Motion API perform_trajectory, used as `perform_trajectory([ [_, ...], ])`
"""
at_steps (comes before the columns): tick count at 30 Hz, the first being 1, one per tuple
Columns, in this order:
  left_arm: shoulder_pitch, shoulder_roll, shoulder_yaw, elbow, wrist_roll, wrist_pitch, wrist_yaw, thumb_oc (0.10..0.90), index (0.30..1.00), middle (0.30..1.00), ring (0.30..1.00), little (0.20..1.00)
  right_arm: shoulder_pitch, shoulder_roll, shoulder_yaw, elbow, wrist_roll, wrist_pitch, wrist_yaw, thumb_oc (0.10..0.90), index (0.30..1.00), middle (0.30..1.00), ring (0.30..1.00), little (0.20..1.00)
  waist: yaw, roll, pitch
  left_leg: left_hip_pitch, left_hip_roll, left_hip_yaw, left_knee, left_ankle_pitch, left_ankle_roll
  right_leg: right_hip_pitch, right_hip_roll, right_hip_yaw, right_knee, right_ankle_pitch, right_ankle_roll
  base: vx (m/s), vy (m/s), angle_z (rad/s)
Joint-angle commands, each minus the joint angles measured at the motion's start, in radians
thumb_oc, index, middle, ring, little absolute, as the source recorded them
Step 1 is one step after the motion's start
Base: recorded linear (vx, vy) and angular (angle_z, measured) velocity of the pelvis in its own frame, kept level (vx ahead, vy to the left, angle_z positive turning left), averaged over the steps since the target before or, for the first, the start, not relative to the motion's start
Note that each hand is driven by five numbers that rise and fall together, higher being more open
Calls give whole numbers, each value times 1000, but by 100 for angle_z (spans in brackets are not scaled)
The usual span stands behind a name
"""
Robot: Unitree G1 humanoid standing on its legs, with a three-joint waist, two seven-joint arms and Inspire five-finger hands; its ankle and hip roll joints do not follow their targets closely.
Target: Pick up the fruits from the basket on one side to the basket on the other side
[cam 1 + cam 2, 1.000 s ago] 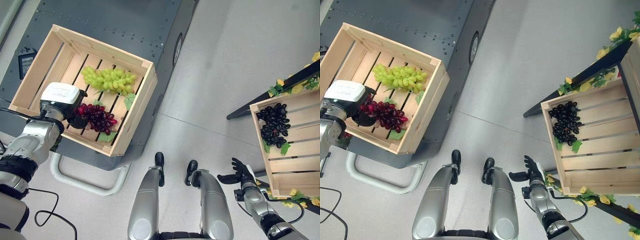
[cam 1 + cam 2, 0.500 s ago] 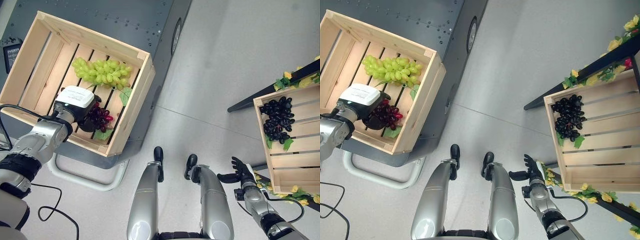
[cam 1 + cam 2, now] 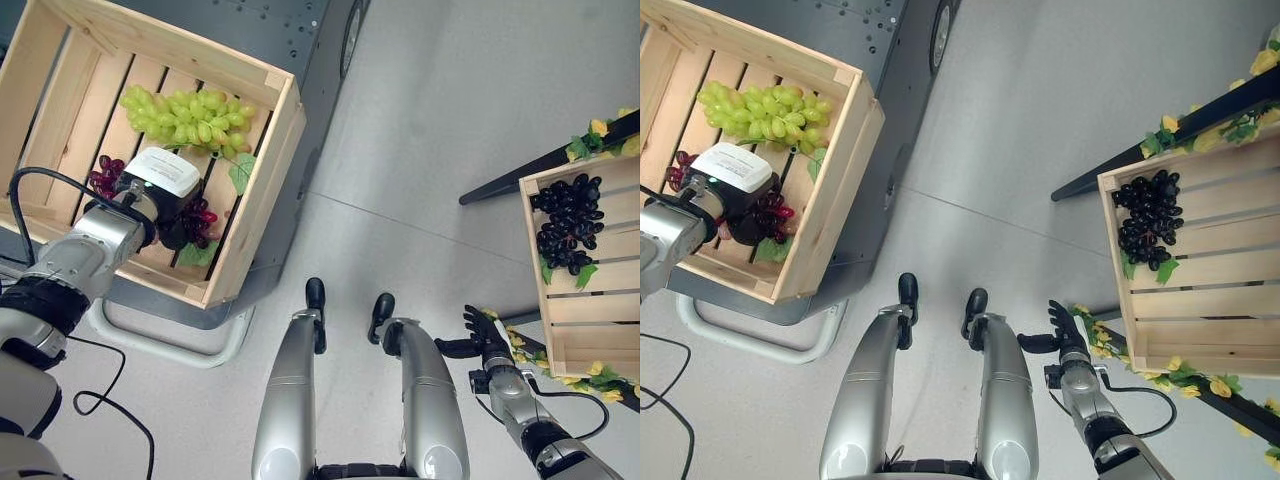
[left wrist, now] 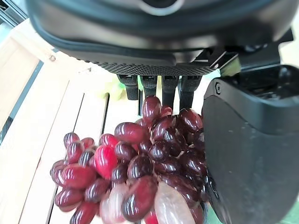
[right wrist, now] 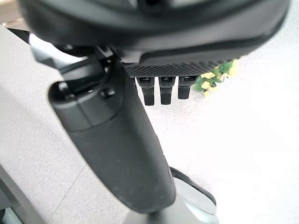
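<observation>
Two grape bunches lie in the crate (image 3: 262,190) at upper left, where the left hand (image 3: 172,222) holds its fingers (image 4: 154,87) and thumb open over the red grapes (image 4: 135,172). A firm grip near the stem should keep them whole in the lift. Right hand (image 3: 486,335), lower right, hangs spread and empty.

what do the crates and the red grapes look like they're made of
Both crates: pale unfinished wood, slatted, with visible grain. Red grapes, under the left hand: probably plastic imitation; glossy, even skins with sharp highlights, a few translucent, though real fruit can't be excluded.
</observation>
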Motion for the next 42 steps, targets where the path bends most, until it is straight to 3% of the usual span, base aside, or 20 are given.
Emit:
perform_trajectory([
  [1,-11,75,18,91,135,183,-36,800,900,900,900,900,49,-73,-26,-40,64,-56,19,800,900,900,900,900,-4,0,-13,32,11,42,7,-64,28,14,-7,21,-72,123,16,0,0,0],
  [7,-62,100,-1,107,225,295,-101,800,900,900,900,900,61,-76,-34,-103,105,-71,15,800,900,900,900,900,-4,-11,-13,-29,11,37,35,-69,29,-40,-12,8,-40,121,14,0,0,0],
  [11,-66,89,1,132,211,339,-144,800,900,900,900,900,61,-75,-37,-116,113,-75,3,800,900,900,900,900,-5,-12,-13,-53,9,33,48,-69,28,-62,-14,4,-24,120,13,-26,-11,4],
  [12,-54,82,14,133,197,339,-130,541,512,512,512,512,61,-73,-38,-121,115,-71,-2,800,900,900,900,900,-2,-12,-13,-55,7,31,49,-69,26,-64,-14,3,-20,118,14,-10,-13,3],
  [13,-43,76,22,133,190,334,-125,400,300,300,300,300,64,-70,-39,-119,116,-73,0,800,900,900,900,900,0,-12,-13,-49,6,29,50,-74,26,-59,-14,3,-17,114,15,0,0,0],
  [22,8,57,67,181,146,235,23,400,300,300,300,300,66,-64,-50,-117,113,-87,4,800,900,900,900,900,1,-12,-13,-9,11,31,42,-76,27,-19,-11,2,-26,109,16,-2,-7,-1],
  [29,9,98,72,141,143,127,131,400,300,300,300,300,77,-69,-69,-113,106,-94,8,800,900,900,900,900,1,6,-13,51,12,41,28,-80,25,30,-16,7,-36,102,16,0,0,0],
  [35,64,119,118,94,81,102,204,400,300,300,300,300,82,-66,-80,-122,101,-81,-2,800,900,900,900,900,7,26,-13,115,6,48,9,-77,25,82,-22,8,-51,101,16,0,0,0],
  [38,116,107,173,88,-78,120,281,400,300,300,300,300,85,-62,-83,-124,95,-78,-1,800,900,900,900,900,10,31,-13,151,2,49,-9,-72,26,112,-23,10,-61,100,17,0,0,0],
  [39,167,74,244,119,-252,103,358,400,300,300,300,300,94,-52,-83,-130,89,-78,-4,800,900,900,900,900,13,33,-13,190,-1,49,-25,-72,26,145,-24,12,-69,96,18,0,0,0],
  [40,174,71,254,123,-282,99,368,400,300,300,300,300,95,-51,-82,-131,89,-79,-5,800,900,900,900,900,12,34,-13,195,-2,50,-27,-71,26,149,-24,12,-70,96,19,0,0,0],
  [42,244,7,383,172,-452,21,419,400,300,300,300,300,106,-35,-86,-160,75,-67,-18,800,900,900,900,900,15,33,-13,248,-11,44,-61,-61,26,193,-22,16,-88,100,23,-1,-12,-2],
])
